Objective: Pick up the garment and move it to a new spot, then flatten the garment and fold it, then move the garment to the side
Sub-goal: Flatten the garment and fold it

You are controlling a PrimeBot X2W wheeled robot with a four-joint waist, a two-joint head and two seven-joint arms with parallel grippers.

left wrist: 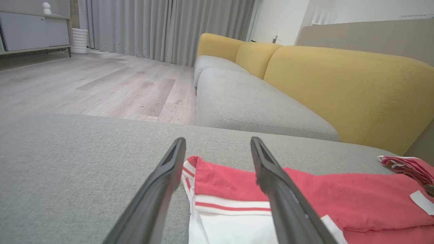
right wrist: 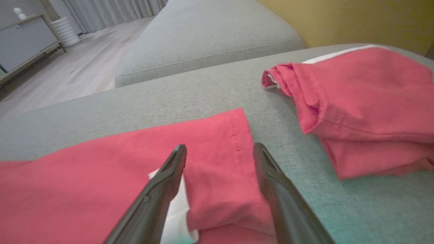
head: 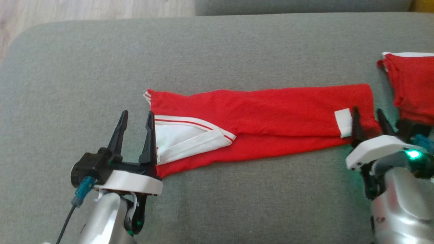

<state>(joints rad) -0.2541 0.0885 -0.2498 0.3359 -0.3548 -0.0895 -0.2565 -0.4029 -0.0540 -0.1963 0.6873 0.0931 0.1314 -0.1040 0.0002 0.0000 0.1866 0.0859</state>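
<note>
Spanning left claw (head: 137, 113), right claw (head: 367, 109): garment (head: 271, 108)

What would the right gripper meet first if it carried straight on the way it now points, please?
Probably the hemmed end of the red garment, lying right under and ahead of the open right gripper. Beyond it is bare grey cushion; the second red garment sits off to the side.

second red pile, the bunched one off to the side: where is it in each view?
Head view: bunched red pile at the right edge, upper half.
Left wrist view: far right edge, beyond the long garment.
Right wrist view: upper right.
Shared landmark: the long garment's white tag.
</note>
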